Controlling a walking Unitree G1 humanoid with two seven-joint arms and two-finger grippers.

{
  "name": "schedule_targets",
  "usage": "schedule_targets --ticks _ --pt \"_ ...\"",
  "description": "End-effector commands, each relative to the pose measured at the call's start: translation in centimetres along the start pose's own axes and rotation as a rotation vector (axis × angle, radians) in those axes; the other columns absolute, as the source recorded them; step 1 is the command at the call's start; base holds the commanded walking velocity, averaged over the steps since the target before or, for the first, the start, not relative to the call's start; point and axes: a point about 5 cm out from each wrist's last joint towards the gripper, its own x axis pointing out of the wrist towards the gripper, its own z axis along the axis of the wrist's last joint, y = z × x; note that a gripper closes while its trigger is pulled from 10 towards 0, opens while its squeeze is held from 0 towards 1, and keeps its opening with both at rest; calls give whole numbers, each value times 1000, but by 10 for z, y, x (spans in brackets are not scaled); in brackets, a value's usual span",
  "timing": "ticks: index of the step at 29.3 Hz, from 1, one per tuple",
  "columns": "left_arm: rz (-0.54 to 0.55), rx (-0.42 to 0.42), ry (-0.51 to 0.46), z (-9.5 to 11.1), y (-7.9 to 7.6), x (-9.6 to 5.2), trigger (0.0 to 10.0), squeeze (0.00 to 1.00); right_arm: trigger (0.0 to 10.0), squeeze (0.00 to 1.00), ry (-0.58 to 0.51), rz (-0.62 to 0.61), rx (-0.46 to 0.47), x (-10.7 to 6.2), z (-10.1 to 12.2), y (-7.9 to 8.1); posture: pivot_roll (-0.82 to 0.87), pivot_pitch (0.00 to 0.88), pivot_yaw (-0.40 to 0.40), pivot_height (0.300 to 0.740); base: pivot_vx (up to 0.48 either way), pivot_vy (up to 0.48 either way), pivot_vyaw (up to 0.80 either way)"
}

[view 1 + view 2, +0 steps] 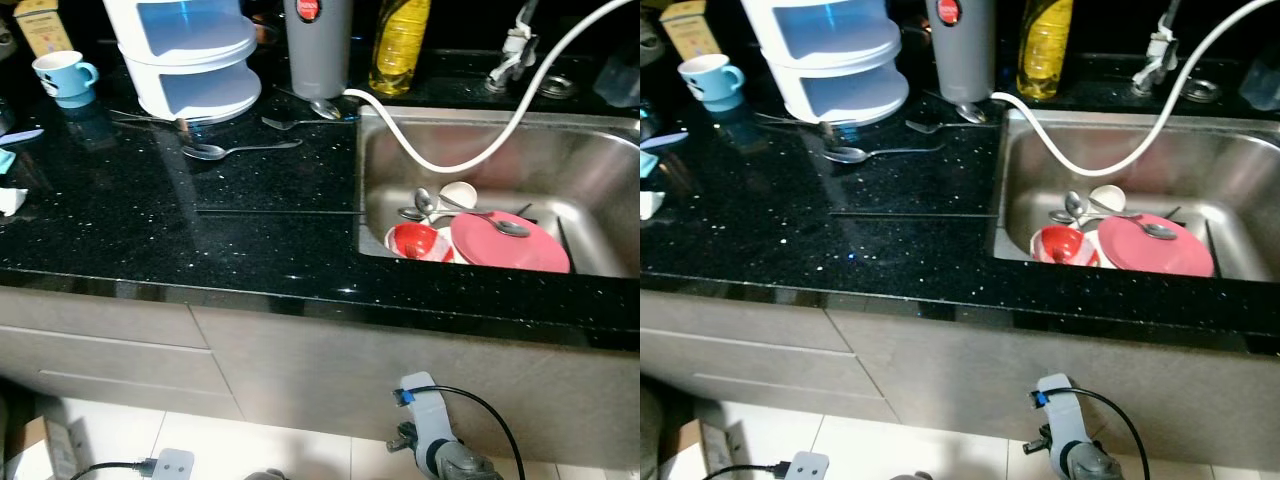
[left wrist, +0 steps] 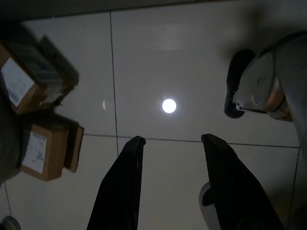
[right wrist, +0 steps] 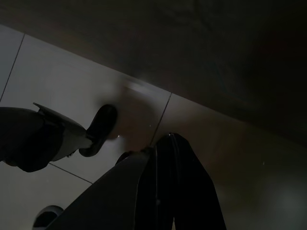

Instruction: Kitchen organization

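While both my arms are hanging idle below the counter, my left gripper is pointing down at the tiled floor with its fingers apart and nothing between them, and my right gripper is hanging with its fingers pressed together, empty. Beside the left one, cardboard boxes are sitting on the tiles. Well above and ahead of both, the black counter is carrying a loose spoon, likely left out after use. Farther off on my right, the sink is holding a red bowl and pink plate, probably waiting for washing. I am judging that the organizing has not yet begun.
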Motion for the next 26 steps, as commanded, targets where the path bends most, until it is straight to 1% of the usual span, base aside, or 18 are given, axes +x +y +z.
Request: schedule_targets --ticks 1,6,9,18,26 --pt "-4 5 12 -4 -1 -1 10000 0 10000 0 21 -8 29 -1 -6 0 43 75 7 740 0 0 0" --pt "-5 3 10 -4 -1 -1 10000 0 10000 0 34 -16 44 -2 -8 -1 42 77 7 740 0 0 -88" --pt "-5 3 10 -4 -1 -1 10000 0 10000 0 47 -23 61 -2 -10 -2 42 77 7 740 0 0 -750" --pt "-6 3 10 -4 -1 -1 10000 0 10000 0 54 -27 55 -3 -12 -2 41 80 7 740 0 0 -766" --pt "-6 3 22 -5 -2 -1 10000 0 10000 0 57 -18 32 -3 -13 -2 41 80 7 740 0 0 0"
